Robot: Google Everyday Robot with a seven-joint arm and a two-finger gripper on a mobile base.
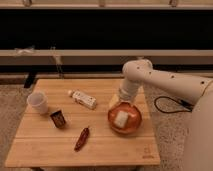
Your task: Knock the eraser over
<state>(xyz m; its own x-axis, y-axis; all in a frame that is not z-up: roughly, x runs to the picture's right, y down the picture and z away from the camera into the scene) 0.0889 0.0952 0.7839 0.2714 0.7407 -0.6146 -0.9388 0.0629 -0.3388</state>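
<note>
Eraser: the small dark brown-black rectangular eraser (58, 118) is being shown standing on the light wooden table (45, 150), just beside the white paper cup (37, 101), on the side of the cup nearer the camera and slightly to the camera's right.
Eraser posture: it is being read as upright, not lying flat, and nothing is touching it.
Progress: the knock is being judged as not yet done. No contact is being made with the eraser.
Remaining: the whole approach across the table toward the cup's side is being left to do, then the push itself.
Gripper: the gripper (120, 104) is being held low over the table, well apart from the white cup, far to the camera's right of it. It is being seen as a white shape.
Pincer state: released or clenched cannot be told.
Arm: the white robot arm (165, 82) is being bent down from the camera's right, further from the cup than the gripper.
Other things: the white rectangular box with a cap (83, 99) is lying near the cup, to its camera-right. The red-brown chili pepper (82, 138) is lying beyond the eraser from the cup, nearer the camera.
Count: one eraser, one cup, one box, one chili pepper, one table, one arm and one gripper are being counted.
</note>
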